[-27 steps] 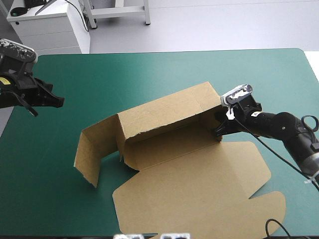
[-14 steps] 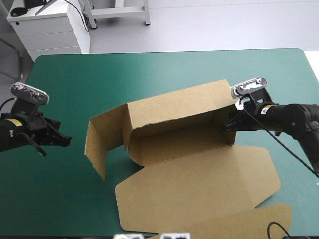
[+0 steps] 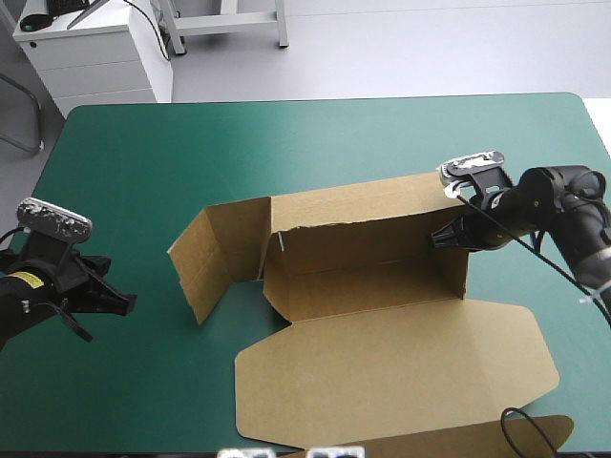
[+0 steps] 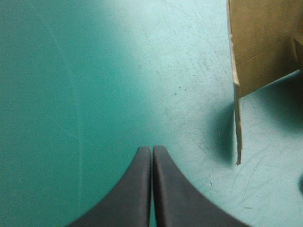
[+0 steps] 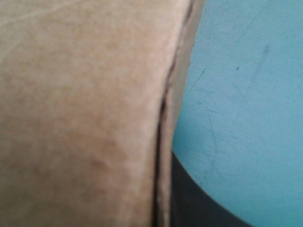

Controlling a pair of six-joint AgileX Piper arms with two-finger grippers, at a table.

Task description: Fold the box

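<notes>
The brown box (image 3: pixel 382 286) lies mid-table with its long back wall (image 3: pixel 363 224) raised, its left end flap (image 3: pixel 215 258) swung outward and its lid (image 3: pixel 401 372) flat toward the front edge. My right gripper (image 3: pixel 447 237) is shut on the box's right end wall. In the right wrist view the board (image 5: pixel 80 113) fills most of the picture, with one black finger (image 5: pixel 199 203) showing beside its edge. My left gripper (image 3: pixel 122 303) hovers shut over the bare cover, left of the flap. In the left wrist view the flap's edge (image 4: pixel 236 109) stands ahead of the left gripper (image 4: pixel 152 149).
Teal-green cover (image 3: pixel 286 143) lies bare behind the box and between my left gripper and the flap. A lid tab (image 3: pixel 520 437) reaches the table's front edge at the right. My left arm sits close to the table's left edge.
The box has slid to the right with my right gripper holding its right end wall. My left arm has dropped from the far left corner to about midway along the table's left side.
</notes>
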